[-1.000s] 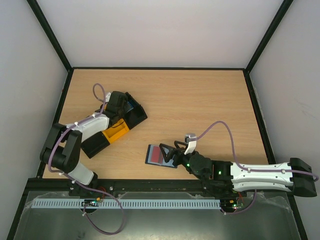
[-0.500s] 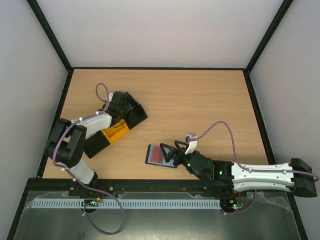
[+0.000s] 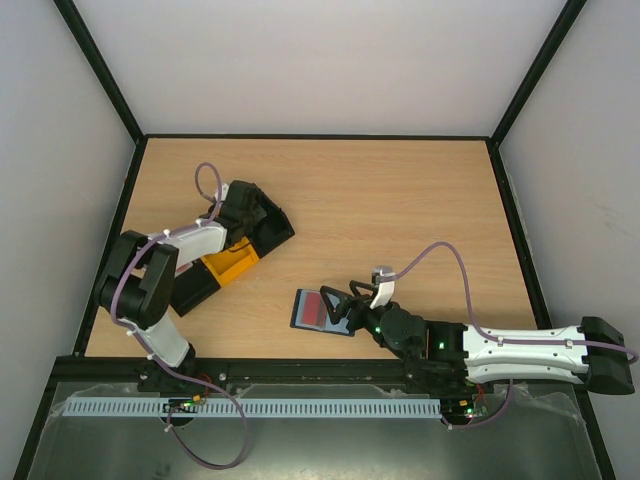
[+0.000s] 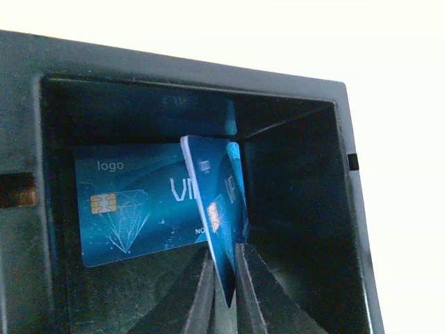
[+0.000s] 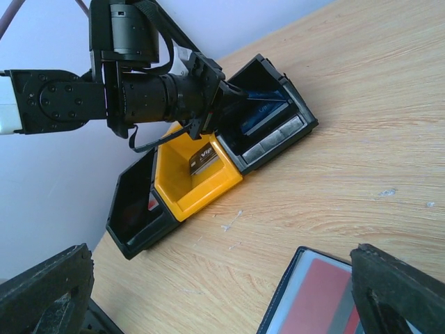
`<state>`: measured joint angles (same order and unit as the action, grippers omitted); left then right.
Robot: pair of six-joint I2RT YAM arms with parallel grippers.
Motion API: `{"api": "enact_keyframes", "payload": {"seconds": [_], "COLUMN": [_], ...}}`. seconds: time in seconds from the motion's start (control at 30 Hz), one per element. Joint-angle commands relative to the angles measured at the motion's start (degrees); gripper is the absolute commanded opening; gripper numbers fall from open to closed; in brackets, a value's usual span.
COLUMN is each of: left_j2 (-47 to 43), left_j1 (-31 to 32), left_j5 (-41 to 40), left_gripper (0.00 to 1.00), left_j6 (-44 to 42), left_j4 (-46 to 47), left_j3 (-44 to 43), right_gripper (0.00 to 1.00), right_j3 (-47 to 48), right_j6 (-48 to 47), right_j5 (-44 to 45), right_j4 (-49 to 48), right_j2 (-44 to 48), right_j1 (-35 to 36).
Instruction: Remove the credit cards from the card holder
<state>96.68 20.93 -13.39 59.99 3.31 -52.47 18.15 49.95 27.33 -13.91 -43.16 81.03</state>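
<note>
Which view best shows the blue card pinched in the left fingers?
Left wrist: the blue card stands on edge between the left fingers, chip visible. Right wrist shows only a blue sliver in the black tray; top external hides it beneath the left arm.

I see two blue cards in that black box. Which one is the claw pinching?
The edge-on blue card, clamped by the left gripper; the other blue card shows most of its face, free of the fingers.

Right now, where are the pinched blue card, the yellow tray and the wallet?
pinched blue card (image 4: 217,209), left wrist view, middle of its face.
yellow tray (image 5: 184,191), right wrist view, its bare floor.
wallet (image 5: 290,285), right wrist view, its left border.
</note>
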Motion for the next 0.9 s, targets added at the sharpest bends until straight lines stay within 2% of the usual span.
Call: {"api": "enact_keyframes", "payload": {"seconds": [0.0, 0.7, 0.87], "left_j2": [0.63, 0.05, -1.32], "left_j1": [-0.18, -0.19, -0.1], "left_j5": [-1.29, -2.5, -3.41], "left_gripper": [0.13, 0.2, 0.24], "left_j6": [-1.18, -3.08, -3.53], "left_j4": [-1.12, -5.38, -6.56], "left_j3": [-1.73, -4.14, -4.82], "right_gripper": [0.98, 0.98, 0.98], "right_j3": [0.88, 0.25, 0.37], "right_j6": [-0.15, 0.46, 0.41], "right_j5": [2.11, 2.31, 2.5], "right_j4": [1.16, 1.87, 3.02], "right_j2": [0.62, 2.11, 2.52], "right_j1": [0.35, 0.35, 0.34]}}
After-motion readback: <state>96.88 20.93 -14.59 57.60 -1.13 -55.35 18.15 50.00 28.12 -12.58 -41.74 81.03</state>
